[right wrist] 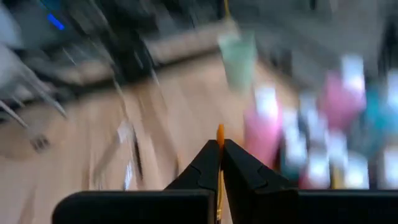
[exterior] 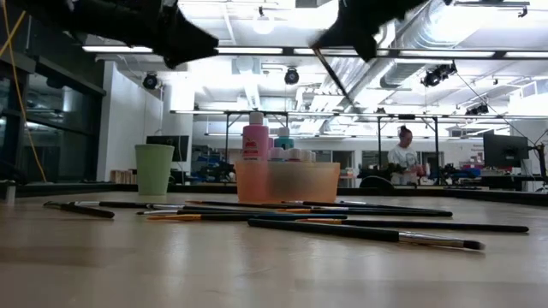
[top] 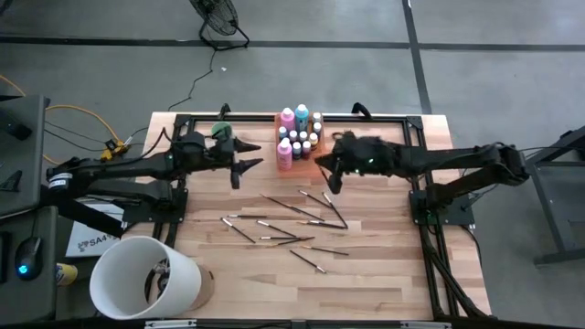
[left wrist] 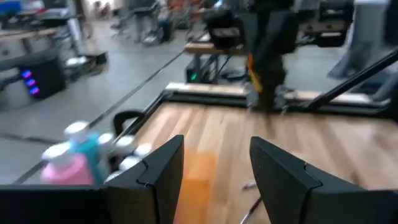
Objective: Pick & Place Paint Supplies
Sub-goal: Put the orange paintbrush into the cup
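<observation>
The translucent orange tray [top: 279, 137] stands at the table's far middle and holds pink bottles [top: 284, 152], a teal bottle [top: 302, 113] and small pale-capped bottles [top: 307, 139]. Several thin dark-handled brushes [top: 292, 224] lie flat on the wood near the table's middle. My right gripper [top: 329, 172] hovers just right of the tray, shut on one brush [exterior: 332, 75]. My left gripper [top: 254, 155] hangs open in the air left of the tray, beside the mint-green cup [top: 222, 131], and touches nothing. My right gripper pinches a thin brush between its two fingers; an orange bit of the shaft [right wrist: 220, 133] shows just past the fingertips. In the low view the brush slants down below the gripper, lifted clear of the table.
A large white bucket [top: 146, 276] stands at the table's near left corner. A black frame [top: 430, 183] edges the table's far half. Bare wood [top: 366, 283] lies between the brushes and the near edge. A person [exterior: 402, 158] sits far off in the room.
</observation>
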